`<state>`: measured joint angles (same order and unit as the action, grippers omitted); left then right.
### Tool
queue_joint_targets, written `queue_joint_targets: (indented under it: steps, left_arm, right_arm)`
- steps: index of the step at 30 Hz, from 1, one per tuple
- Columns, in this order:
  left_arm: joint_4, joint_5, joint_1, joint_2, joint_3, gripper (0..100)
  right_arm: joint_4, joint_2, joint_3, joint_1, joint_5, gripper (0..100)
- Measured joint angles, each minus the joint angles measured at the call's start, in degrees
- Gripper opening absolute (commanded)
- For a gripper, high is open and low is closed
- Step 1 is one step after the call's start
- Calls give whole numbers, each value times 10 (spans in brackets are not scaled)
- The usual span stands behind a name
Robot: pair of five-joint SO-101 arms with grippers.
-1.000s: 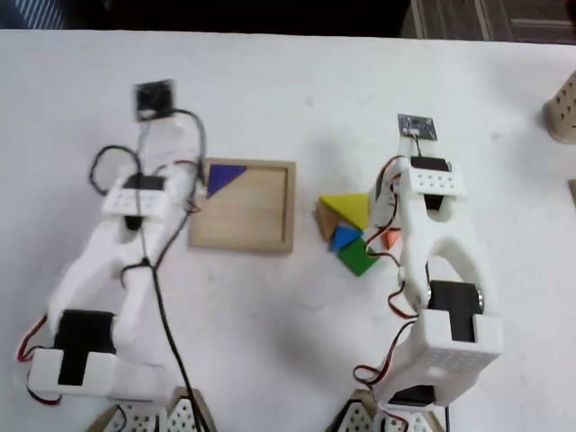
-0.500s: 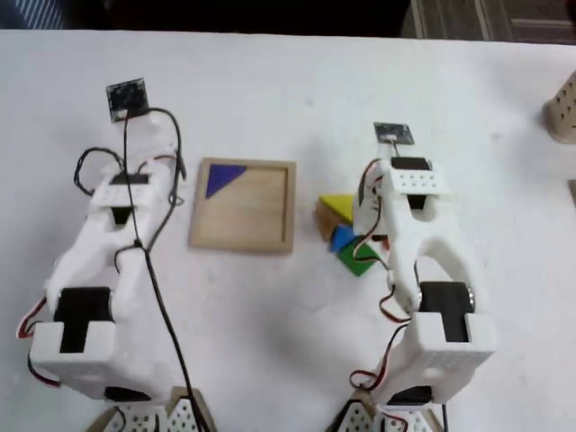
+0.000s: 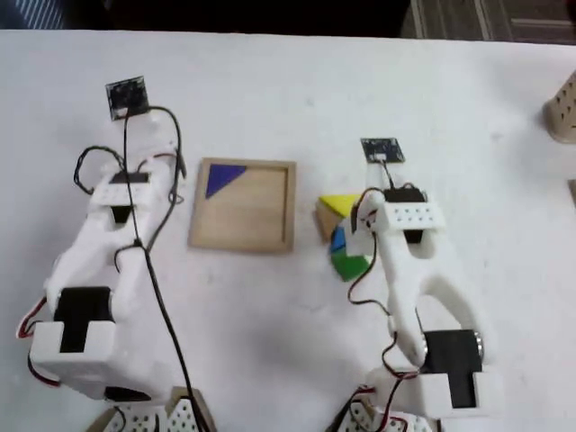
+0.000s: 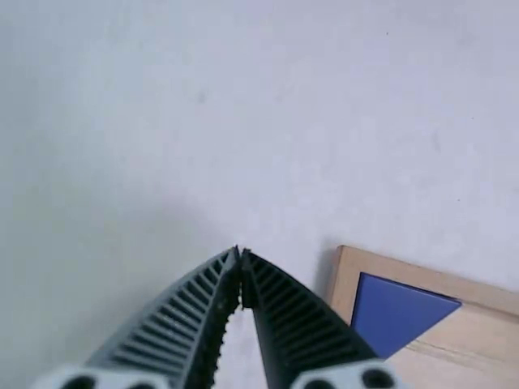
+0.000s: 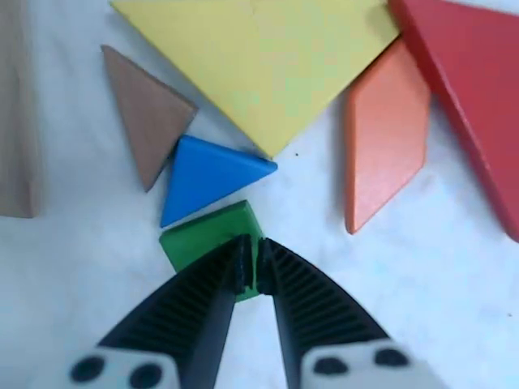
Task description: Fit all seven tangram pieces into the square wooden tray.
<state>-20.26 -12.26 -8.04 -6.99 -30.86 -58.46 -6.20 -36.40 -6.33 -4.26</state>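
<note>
Right gripper (image 5: 250,266): closed, empty, tips over green square wooden piece (image 5: 203,239).
Left gripper (image 4: 240,258): closed, empty.
Risk: descends w/o spreading, shoves piece into blue wooden triangle (image 5: 207,178).

This looks like a robot lab or a maker's room. A big white table (image 3: 297,81) holds two white robot arms, the left arm (image 3: 99,261) and the right arm (image 3: 414,279). They look home-built, with loose red and black wires (image 3: 155,270) and small dark boards (image 3: 126,97) on top. A wooden tray (image 3: 241,245) and coloured shapes (image 3: 346,209) lie between them. A wooden block with holes (image 3: 562,108) stands at the table's edge. Past the table is a bit of wooden floor (image 3: 486,18).
</note>
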Motion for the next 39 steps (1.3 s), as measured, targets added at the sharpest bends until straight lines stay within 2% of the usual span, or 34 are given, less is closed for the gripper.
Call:
queue_joint_targets:
  steps: [4,13,28,35,39]
  left_arm:
    - [0,0,0,0,0,24]
    - [0,0,0,0,0,24]
    - [0,0,0,0,0,24]
    - [0,0,0,0,0,24]
    - [0,0,0,0,0,24]
  right_arm:
    - [0,-3,-4,-4,0,168]
    - [34,-3,-4,50,-4,155]
    - [114,23,2,50,-7,156]
    - [69,154,134,77,-7,156]
    - [28,220,207,78,-47,155]
